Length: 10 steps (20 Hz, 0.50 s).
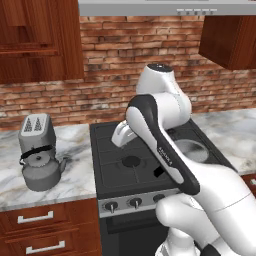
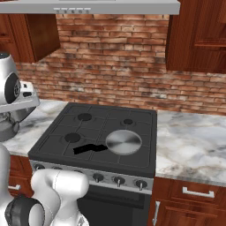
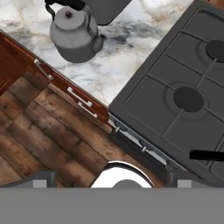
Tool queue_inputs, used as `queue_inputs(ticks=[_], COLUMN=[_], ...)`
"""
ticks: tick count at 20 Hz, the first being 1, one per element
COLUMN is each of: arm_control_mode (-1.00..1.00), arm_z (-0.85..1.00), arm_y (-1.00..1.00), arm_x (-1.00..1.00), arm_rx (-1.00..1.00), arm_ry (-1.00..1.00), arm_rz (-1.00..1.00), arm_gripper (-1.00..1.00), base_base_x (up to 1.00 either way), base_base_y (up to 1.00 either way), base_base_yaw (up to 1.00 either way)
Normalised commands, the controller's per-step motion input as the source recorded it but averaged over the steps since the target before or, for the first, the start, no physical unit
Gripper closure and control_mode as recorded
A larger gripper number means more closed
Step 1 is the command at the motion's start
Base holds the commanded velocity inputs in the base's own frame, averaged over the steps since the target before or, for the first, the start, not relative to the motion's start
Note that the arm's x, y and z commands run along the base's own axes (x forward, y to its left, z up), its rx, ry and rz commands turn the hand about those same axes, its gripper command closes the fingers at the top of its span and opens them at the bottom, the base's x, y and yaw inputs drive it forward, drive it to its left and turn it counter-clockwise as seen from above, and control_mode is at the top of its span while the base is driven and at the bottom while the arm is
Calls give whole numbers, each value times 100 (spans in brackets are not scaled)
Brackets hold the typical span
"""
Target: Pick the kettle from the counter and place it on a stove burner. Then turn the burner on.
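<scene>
Stove [image 1: 107,172]: black, four burners, set between two runs of white marble counter [image 1: 75,150]; knobs along its front edge. Near-left stove burner [image 1: 131,161] bare, ringed by grate bars. Steel pan [image 2: 124,142] with black handle sits on the near-right burner. Toaster [image 1: 35,131], grey, two-slot, stands on the left counter toward the wall. Kettle [image 1: 42,170] upright on that counter just in front of the toaster (spout pointing toward the stove), well apart from the stove. Gripper [image 3: 111,183] fingers spread wide, holding nothing, over the stove's front edge.

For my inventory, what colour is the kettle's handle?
Black, on the grey kettle; clearest in the left base view.
</scene>
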Motion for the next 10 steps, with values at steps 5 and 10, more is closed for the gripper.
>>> queue_inputs(ticks=[5, 10], arm_control_mode=[-100, -100], arm_z=[0, 0], arm_y=[47, 38], arm_x=[-4, -3], arm_rx=[0, 0], arm_ry=[0, 0], arm_rz=[17, 19], arm_gripper=[-100, -100], base_base_x=[0, 0], base_base_y=[0, 0], base_base_yaw=[0, 0])
